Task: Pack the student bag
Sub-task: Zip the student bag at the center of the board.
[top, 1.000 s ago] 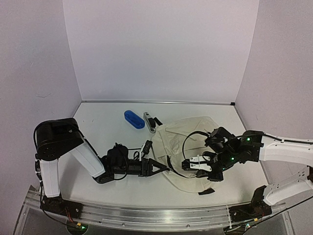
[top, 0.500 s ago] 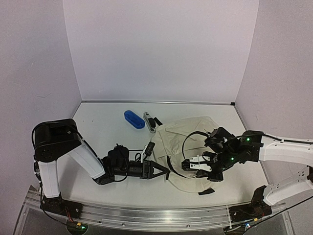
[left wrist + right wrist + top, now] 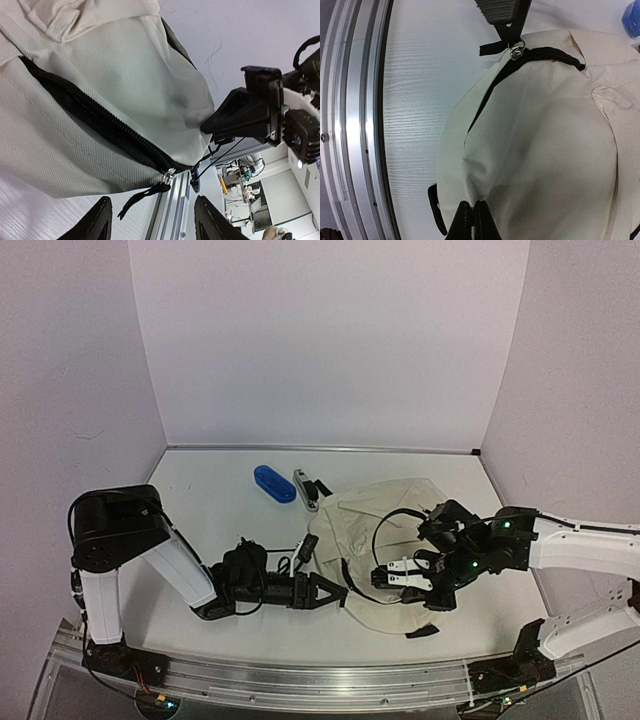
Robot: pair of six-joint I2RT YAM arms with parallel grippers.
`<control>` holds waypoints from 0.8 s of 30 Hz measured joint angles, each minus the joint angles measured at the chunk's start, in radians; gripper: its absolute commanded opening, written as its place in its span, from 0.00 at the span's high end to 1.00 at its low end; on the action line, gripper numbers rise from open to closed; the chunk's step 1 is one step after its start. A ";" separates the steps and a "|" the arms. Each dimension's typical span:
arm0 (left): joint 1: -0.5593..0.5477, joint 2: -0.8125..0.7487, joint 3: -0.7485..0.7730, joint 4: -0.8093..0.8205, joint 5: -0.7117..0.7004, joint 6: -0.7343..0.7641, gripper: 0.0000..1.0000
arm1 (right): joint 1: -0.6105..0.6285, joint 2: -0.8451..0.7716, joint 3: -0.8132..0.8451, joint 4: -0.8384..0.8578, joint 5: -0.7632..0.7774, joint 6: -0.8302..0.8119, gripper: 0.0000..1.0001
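The bag (image 3: 395, 525) lies slack on the worktop (image 3: 215, 525), between the two pairs of fingers. The left fingers (image 3: 335, 592) stand apart and hold nothing. The zip pull (image 3: 146, 196) hangs just ahead of them, between their tips. The right fingers (image 3: 472, 219) are pressed together, and I think they pinch a fold of cloth on top of the bag. The cloth looks soft and light, so it will probably sag and wrinkle when lifted. The small pull tab seems a surer place to take hold than the loose cloth.
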 measured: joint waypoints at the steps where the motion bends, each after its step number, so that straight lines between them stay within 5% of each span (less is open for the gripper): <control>1: -0.008 0.006 0.000 -0.005 -0.002 0.009 0.45 | 0.000 0.000 0.000 0.000 0.000 0.000 1.00; 17: -0.047 0.112 0.020 0.042 -0.033 0.020 0.47 | 0.000 0.000 0.000 0.000 0.000 0.006 1.00; 24: -0.047 0.112 0.075 0.033 -0.035 0.049 0.65 | 0.000 0.006 0.000 -0.001 0.000 0.007 1.00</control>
